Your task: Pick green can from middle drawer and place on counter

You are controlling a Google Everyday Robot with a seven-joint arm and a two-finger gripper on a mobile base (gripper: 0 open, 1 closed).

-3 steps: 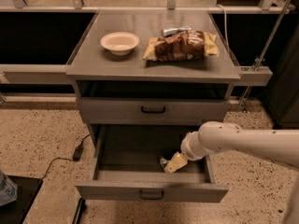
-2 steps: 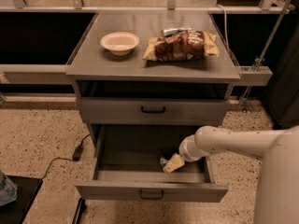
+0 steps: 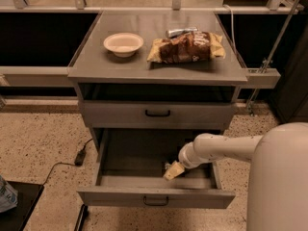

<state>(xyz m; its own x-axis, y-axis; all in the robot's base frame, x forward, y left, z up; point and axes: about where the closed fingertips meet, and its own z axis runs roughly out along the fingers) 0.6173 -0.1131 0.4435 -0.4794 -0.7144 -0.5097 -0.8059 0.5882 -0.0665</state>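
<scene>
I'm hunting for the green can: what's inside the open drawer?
Inside the open drawer, the robot's hand and forearm and a small object by the fingers show, near the front right. The object is likely the can; the hand may cover part of it.

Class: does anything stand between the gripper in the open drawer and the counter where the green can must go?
The gripper is low in the middle drawer; part of what is likely the green can shows. The closed drawer front rises between; on the counter, a bowl and chip bag occupy space.
</scene>
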